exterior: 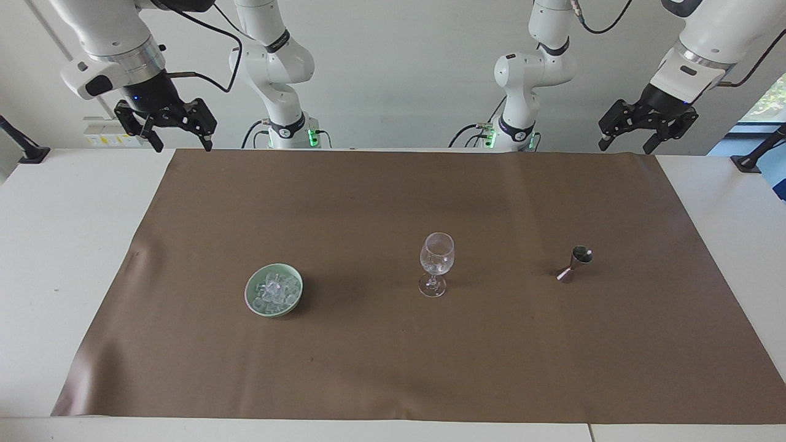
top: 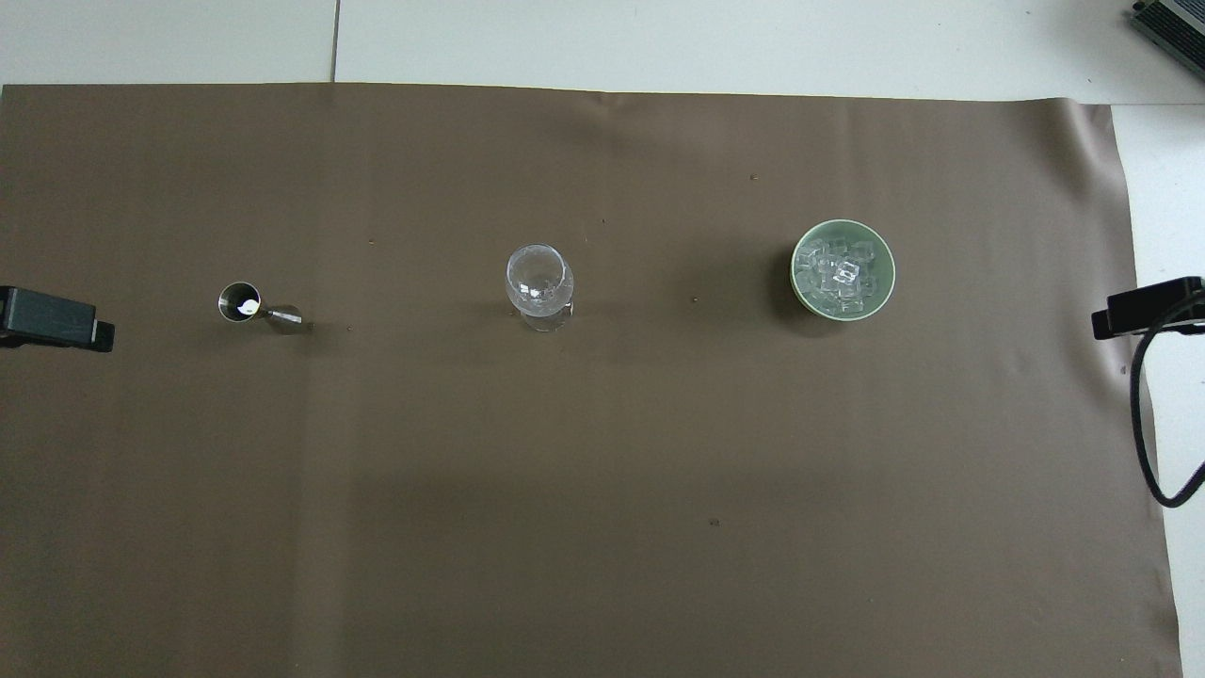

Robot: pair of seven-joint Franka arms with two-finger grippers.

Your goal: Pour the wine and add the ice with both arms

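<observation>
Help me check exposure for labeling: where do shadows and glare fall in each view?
Facing view: soft shadows beside the green bowl and stemmed glass, toward the left arm's end; daylight at the window. Overhead view: bright glint inside the metal jigger; the ice sparkles.
</observation>
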